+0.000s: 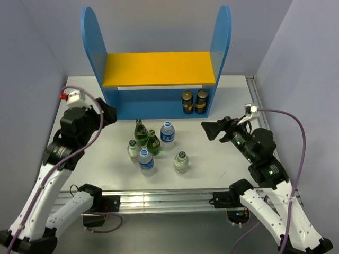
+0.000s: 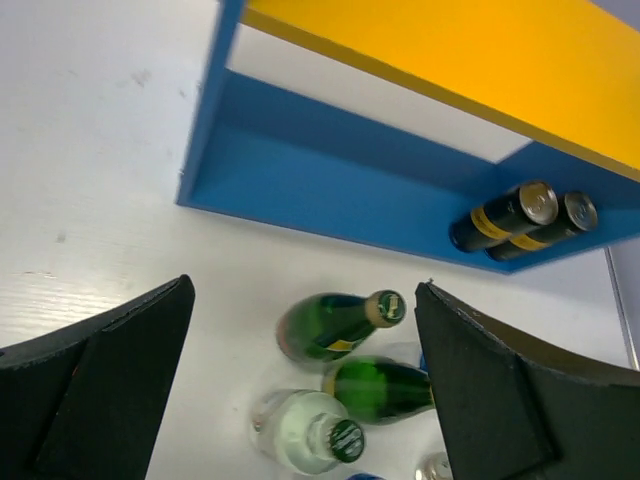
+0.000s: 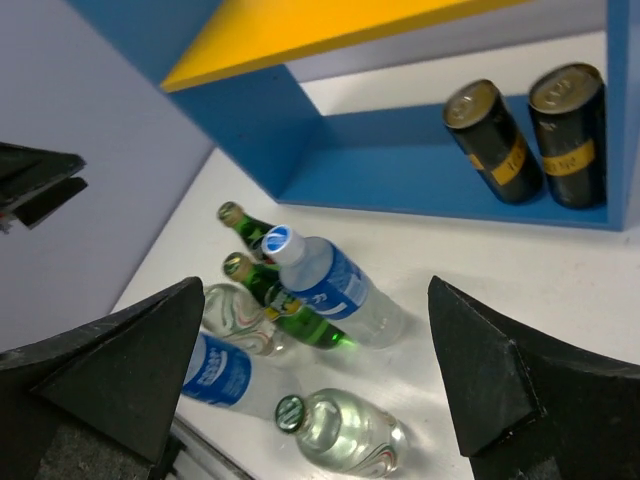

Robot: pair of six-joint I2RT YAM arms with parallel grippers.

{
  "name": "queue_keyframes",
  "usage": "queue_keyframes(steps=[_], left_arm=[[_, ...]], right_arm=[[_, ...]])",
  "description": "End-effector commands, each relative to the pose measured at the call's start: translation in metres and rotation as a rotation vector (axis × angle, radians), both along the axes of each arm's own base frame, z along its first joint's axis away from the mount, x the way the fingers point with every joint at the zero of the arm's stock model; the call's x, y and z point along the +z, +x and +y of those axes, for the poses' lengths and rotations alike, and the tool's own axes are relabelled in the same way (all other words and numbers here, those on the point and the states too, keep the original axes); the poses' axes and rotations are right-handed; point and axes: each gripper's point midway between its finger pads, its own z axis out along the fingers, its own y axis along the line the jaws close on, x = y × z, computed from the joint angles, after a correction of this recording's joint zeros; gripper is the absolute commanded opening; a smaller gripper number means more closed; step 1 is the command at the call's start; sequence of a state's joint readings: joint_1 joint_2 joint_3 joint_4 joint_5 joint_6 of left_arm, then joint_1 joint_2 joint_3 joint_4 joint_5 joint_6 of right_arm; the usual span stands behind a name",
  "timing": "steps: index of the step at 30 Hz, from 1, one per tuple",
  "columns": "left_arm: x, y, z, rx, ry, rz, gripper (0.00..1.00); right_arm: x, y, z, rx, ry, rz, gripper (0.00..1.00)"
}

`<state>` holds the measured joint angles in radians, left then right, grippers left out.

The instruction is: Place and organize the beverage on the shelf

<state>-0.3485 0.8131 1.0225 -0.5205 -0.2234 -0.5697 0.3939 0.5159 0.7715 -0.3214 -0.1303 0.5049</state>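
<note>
Six bottles [image 1: 153,142] stand clustered on the table [image 1: 222,159], none on the shelf [image 1: 92,47]. From above, the left gripper [image 1: 109,114] and right gripper [image 1: 211,129] flank them, probably so either arm can reach in.

Left wrist: the left gripper [image 2: 302,288] is spread wide and empty, with the green bottles [image 2: 335,325] just ahead of it and the shelf beyond.

Right wrist: the right gripper [image 3: 315,290] gapes wide, holding nothing, with a water bottle [image 3: 335,295] directly ahead. Two cans [image 3: 525,135] occupy the lower level, ahead and to its right, so the room beside them looks meant for bottles.
</note>
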Motion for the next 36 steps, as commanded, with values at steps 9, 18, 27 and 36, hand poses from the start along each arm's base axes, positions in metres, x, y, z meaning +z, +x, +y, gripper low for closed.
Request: queue_keyframes(steps=[9, 18, 27, 36], left_arm=[[-0.016, -0.024, 0.04, 0.125, 0.108, -0.032, 0.99], [-0.013, -0.028, 0.042, 0.13, 0.105, -0.044, 0.99], [-0.011, -0.03, 0.042, 0.124, 0.105, -0.052, 0.99], [-0.012, -0.029, 0.04, 0.119, 0.103, -0.049, 0.99]], right_arm=[[-0.063, -0.004, -0.014, -0.351, -0.285, 0.152, 0.98], [-0.105, -0.044, 0.053, -0.252, -0.253, 0.131, 1.0], [-0.127, -0.043, 0.082, -0.197, -0.242, 0.124, 0.99], [-0.131, -0.043, 0.099, -0.186, -0.266, 0.108, 0.98]])
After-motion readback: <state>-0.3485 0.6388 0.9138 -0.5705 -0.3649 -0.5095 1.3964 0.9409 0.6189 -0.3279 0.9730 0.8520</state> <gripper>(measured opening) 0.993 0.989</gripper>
